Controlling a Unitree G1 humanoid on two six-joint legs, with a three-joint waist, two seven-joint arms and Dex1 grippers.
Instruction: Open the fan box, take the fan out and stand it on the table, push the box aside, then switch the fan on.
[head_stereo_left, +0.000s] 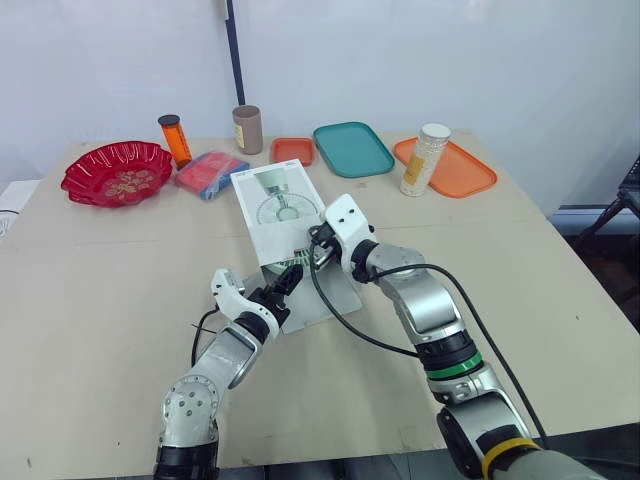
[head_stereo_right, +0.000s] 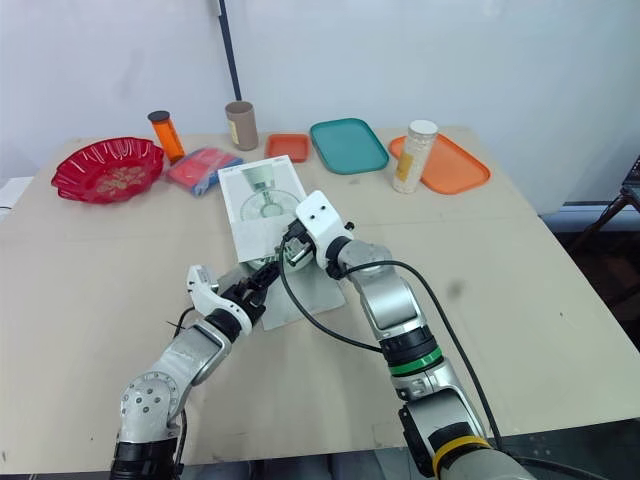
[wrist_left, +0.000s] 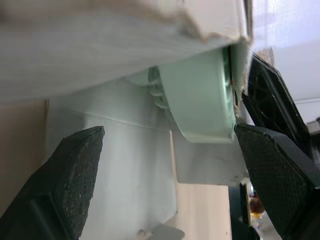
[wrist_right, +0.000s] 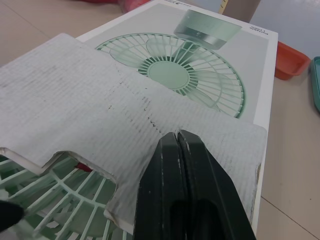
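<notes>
Through the head cameras we see the box (head_stereo_left: 278, 200) lying flat in the middle of the table (head_stereo_left: 90, 300), its near end open towards us. The right gripper (head_stereo_left: 318, 246) sits on top of that end. The left gripper (head_stereo_left: 288, 278) is at the mouth just below it.

In the left wrist view the fingers (wrist_left: 75, 175) stand wide apart with nothing in their hold. The pale green fan (wrist_left: 200, 95) lies between them, lodged in the box under the cardboard top. One pad is close beside its rim, the other well off.

In the right wrist view the two fingers are closed tight against each other, their tips down on the grey flap (wrist_right: 100, 110), which is folded back over the printed top (whether they nip any of its edge we cannot tell). The fan's grille (wrist_right: 45, 200) shows under the flap's edge.

We judge the opening done and the taking-out just begun. Next, the left gripper should close on the solid rim, not the thin grille. It should then draw the fan straight out while the right gripper pins flap and box, or the box may slide along with it.
</notes>
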